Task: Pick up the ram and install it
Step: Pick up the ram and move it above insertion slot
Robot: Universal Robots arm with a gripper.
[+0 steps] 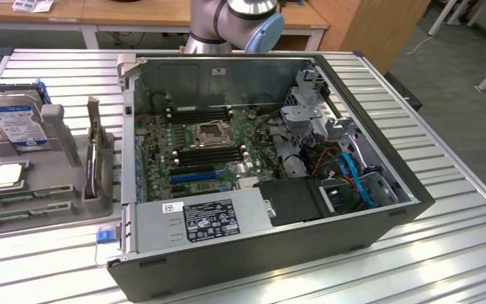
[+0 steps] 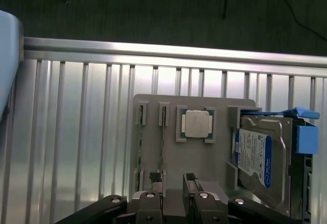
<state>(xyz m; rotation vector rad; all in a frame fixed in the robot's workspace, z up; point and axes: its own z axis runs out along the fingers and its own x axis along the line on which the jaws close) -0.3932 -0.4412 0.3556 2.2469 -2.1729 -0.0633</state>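
**Lining up on the ram in its holder**

The slatted desk (image 1: 445, 253) carries the open computer case (image 1: 252, 263), whose black memory slots (image 1: 213, 152) stand empty. On the exterior view's left sits the grey holder (image 2: 204, 157). It keeps the hard drive (image 2: 255, 157), the CPU (image 2: 196, 124) and two thin sticks on edge.

The ram (image 2: 162, 147) stands in the slot just beside the CPU, with the second stick (image 2: 140, 147) on its far side.

The gripper (image 2: 172, 179) hangs above the holder, fingers (image 2: 154, 183) parted and gripping nothing. One tip is close to the ram's end.

A good pick probably means straddling the ram alone. The grip should go across its thin faces near mid-length, clear of the neighbouring stick and the CPU. Squaring the fingers to the slot matters too, so the stick does not bind.
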